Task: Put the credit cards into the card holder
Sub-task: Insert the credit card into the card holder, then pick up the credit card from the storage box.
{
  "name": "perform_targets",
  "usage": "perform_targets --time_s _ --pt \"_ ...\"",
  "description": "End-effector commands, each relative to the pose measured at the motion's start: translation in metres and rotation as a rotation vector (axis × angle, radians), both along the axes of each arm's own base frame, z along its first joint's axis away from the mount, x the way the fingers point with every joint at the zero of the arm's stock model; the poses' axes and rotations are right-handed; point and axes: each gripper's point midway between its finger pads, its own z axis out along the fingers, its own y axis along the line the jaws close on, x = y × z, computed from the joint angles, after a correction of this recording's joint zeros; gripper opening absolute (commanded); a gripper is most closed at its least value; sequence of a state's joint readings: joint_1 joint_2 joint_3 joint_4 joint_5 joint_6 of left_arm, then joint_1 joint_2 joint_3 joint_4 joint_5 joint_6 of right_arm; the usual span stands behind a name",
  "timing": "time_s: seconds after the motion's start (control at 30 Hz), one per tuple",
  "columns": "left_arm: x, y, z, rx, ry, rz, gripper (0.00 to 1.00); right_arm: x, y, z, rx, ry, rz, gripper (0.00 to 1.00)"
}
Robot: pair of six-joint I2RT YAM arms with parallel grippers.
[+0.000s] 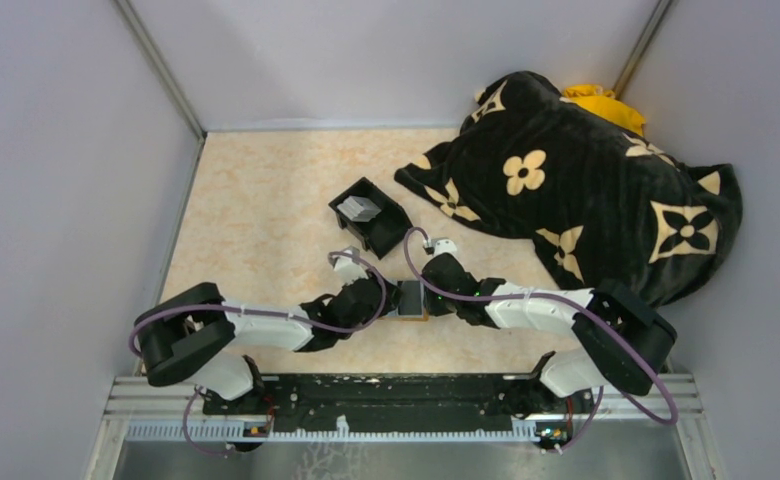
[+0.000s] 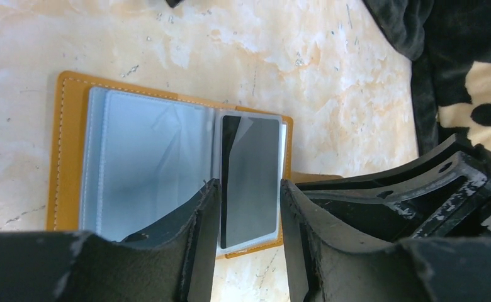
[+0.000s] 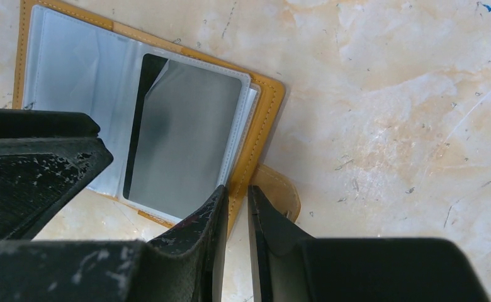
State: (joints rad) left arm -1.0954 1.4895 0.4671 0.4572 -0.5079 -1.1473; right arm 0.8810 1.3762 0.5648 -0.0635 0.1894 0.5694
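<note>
Open card holder (image 2: pixel 148 157), grey card (image 2: pixel 250 176) pocketed — jaws parted

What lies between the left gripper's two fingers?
A grey rectangular credit card, sitting in a clear sleeve of the open orange-tan card holder, shows between the left gripper's fingers in the left wrist view; whether they touch it cannot be told.

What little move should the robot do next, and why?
Probably lift the left end effector straight up and away. Its fingers stand apart, the dark card lies inside a pocket of the card holder, and the right end effector stands slightly open at the holder's edge. More pale cards wait in the black box.
</note>
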Motion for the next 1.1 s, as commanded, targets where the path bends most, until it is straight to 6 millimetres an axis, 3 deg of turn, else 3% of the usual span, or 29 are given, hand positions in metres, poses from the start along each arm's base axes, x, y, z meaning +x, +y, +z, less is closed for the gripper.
perform_targets --time_s 0.0,0.23,0.57,0.8,0.93,1.0,1.07 --pt "0.01 0.0 0.019 0.027 -0.05 0.029 0.46 0.001 0.008 0.012 0.018 -0.014 0.022 0.19" --pt "0.019 0.017 0.033 0.056 -0.101 0.108 0.46 0.01 0.023 0.05 0.084 -0.086 0.069 0.21" --pt "0.038 0.063 0.058 0.168 -0.202 0.3 0.52 0.038 0.05 0.1 0.096 -0.178 0.112 0.25" --pt "0.06 0.101 0.07 0.178 -0.221 0.416 0.53 0.086 0.089 0.142 0.105 -0.256 0.188 0.3" --pt "0.081 0.124 0.08 0.165 -0.233 0.454 0.56 0.12 0.109 0.154 0.091 -0.287 0.251 0.35" --pt "0.091 0.133 0.083 0.164 -0.235 0.464 0.57 0.136 0.121 0.145 0.08 -0.269 0.288 0.36" --pt "0.102 0.137 0.085 0.152 -0.234 0.454 0.57 0.153 0.131 0.15 0.081 -0.283 0.312 0.4"
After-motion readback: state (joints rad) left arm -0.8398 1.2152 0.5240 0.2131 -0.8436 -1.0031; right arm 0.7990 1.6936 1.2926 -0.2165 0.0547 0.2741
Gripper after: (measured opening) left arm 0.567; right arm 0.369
